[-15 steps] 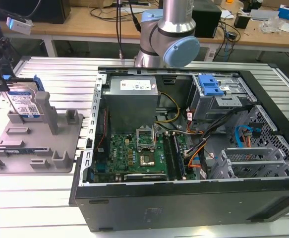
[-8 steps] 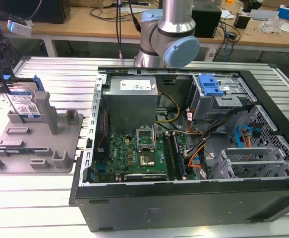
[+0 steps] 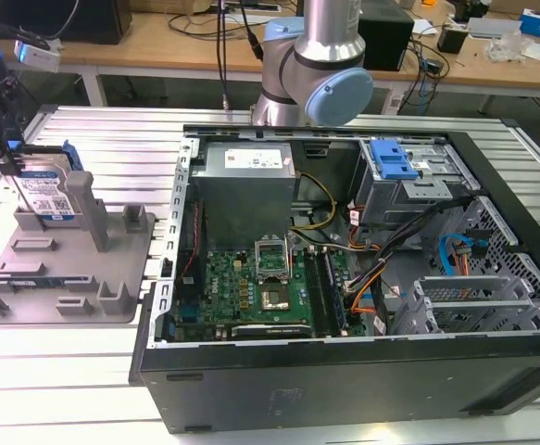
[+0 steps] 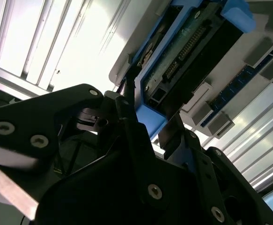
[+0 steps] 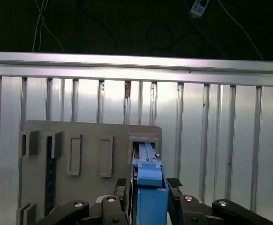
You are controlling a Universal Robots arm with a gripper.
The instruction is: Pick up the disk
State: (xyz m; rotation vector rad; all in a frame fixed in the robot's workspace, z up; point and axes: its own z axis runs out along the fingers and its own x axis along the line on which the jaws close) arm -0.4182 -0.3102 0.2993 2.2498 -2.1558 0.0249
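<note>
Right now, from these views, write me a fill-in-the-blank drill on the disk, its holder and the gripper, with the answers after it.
The hard drive stands ___ in a slot of the grey holder tray. Its plastic side rails are coloured ___. The tray lies to the exterior view's ___ of the open computer case. The gripper is poised at the ___, not at the power supply box.
Missing words: upright; blue; left; hard drive.

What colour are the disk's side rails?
Blue. The rail on the disk shows best in the first wrist view.
</note>
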